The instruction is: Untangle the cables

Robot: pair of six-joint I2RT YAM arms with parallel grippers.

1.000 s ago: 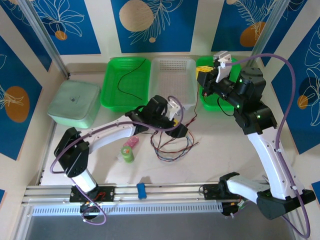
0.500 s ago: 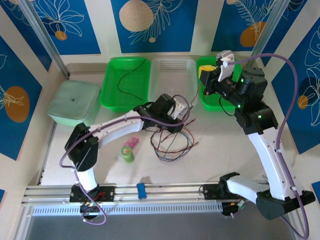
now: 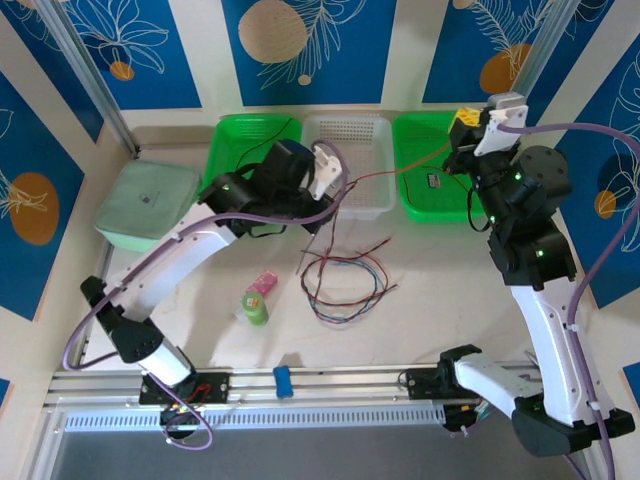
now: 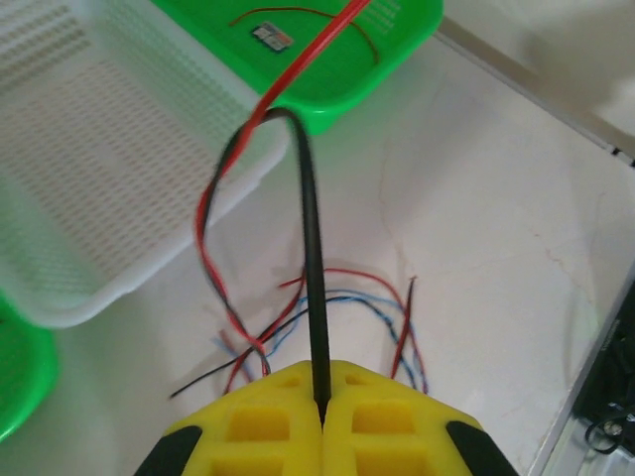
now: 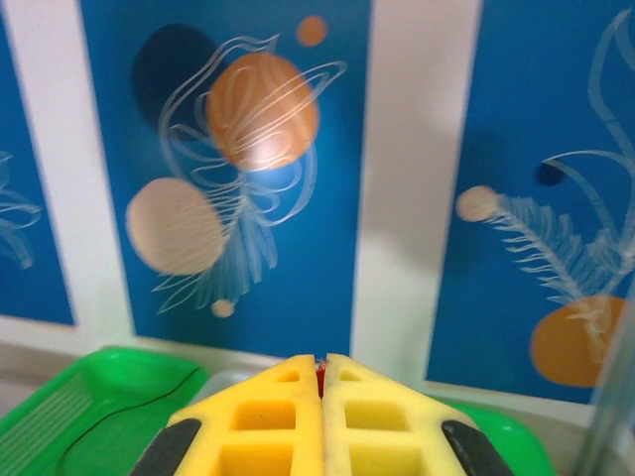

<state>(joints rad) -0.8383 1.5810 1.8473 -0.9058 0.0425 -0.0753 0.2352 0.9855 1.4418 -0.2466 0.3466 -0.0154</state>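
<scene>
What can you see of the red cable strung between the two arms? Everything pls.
The red cable is a thin, flexible insulated wire, held taut in a raised span above the white basket and the right-hand green tray. Its far end runs to the right tool, shut with a sliver of red in its grip. Near the left tool, shut on a black cable, that cable seems to hook over it. From there red drops to the loose pile on the table.
</scene>
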